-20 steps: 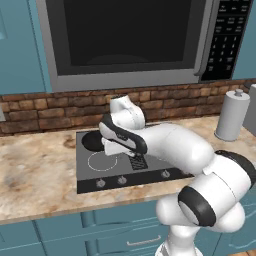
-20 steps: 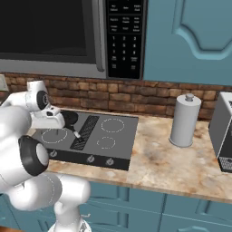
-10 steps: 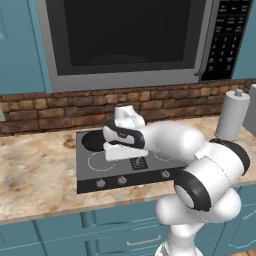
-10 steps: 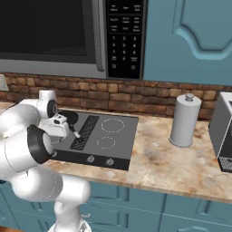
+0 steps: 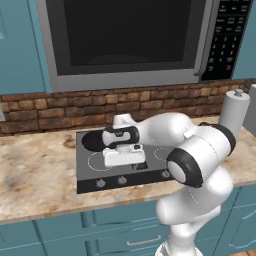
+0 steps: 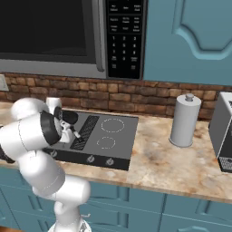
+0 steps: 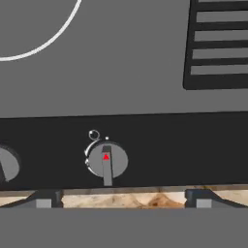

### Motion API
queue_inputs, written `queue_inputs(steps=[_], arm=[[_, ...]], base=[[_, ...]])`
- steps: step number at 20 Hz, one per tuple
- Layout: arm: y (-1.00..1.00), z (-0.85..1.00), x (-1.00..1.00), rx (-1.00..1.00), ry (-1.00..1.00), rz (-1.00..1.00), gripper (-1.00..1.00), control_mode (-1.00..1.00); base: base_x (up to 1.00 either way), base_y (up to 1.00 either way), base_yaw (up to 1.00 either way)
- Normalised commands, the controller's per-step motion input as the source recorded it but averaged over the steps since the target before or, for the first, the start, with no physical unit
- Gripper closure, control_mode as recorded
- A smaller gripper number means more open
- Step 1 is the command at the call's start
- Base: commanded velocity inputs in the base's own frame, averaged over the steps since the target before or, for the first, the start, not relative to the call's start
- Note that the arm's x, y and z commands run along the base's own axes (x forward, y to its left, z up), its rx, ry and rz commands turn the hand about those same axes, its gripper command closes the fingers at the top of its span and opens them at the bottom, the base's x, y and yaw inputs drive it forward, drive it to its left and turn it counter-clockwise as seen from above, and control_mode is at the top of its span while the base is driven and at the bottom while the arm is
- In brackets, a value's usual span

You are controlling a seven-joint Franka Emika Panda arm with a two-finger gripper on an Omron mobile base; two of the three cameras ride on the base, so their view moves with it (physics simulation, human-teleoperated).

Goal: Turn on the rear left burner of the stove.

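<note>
I held my two-finger gripper (image 7: 118, 199) low over the front of the flat dark grey rectangular stove (image 5: 87, 150), and in the hand view its 2 dark finger tips (image 7: 41, 199) stood spread wide apart, with nothing between them. Between the tips, on the black front strip (image 7: 193, 145), sat a small round grey knob (image 7: 107, 161) with a red triangle mark on it and a raised bar across its face. A small white ring symbol and a short white arc were printed just beside it. The edge of another round grey knob (image 7: 7, 164) showed at the left border of that view. Beyond the strip I saw the grey cooktop, part of a thin white ring (image 7: 48, 34) and the slats of the black central grille (image 7: 218, 43).

From the left base view, my white hand (image 5: 122, 152) hung over the near-left quarter of the stove, just behind the row of knobs (image 5: 121, 180). A black frying pan (image 5: 92, 141) sat on the rear left burner in the far-left quarter, only its right edge covered by my wrist, and the burner itself was hidden. From the right base view my arm (image 6: 31, 131) blocked the left half of the cooktop, and 2 white rings (image 6: 112, 125) showed on the right half.

The stove lay in a speckled beige stone counter (image 6: 158, 167) below a big steel-framed microwave (image 5: 125, 45). A white cylindrical paper towel roll (image 6: 185, 120) stood on the counter to the right.
</note>
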Motion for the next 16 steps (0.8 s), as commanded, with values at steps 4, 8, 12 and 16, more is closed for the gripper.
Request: queue_inputs(steps=[4, 8, 12, 16], arm=[[0.0, -0.31, 0.14, -0.12, -0.01, -0.04, -1.0, -1.0], [0.03, -0.24, 0.09, -0.06, -0.01, 0.0, -1.0, -1.0], [0.06, -0.03, -0.01, 0.0, 0.0, 0.0, -1.0, -1.0], [0.0, 0.0, -0.18, 0.0, 0.0, 0.0, -1.0, -1.0]], base=[[0.0, 0.0, 0.0], [0.0, 0.0, 0.0], [0.0, 0.0, 0.0], [0.0, 0.0, 0.0]])
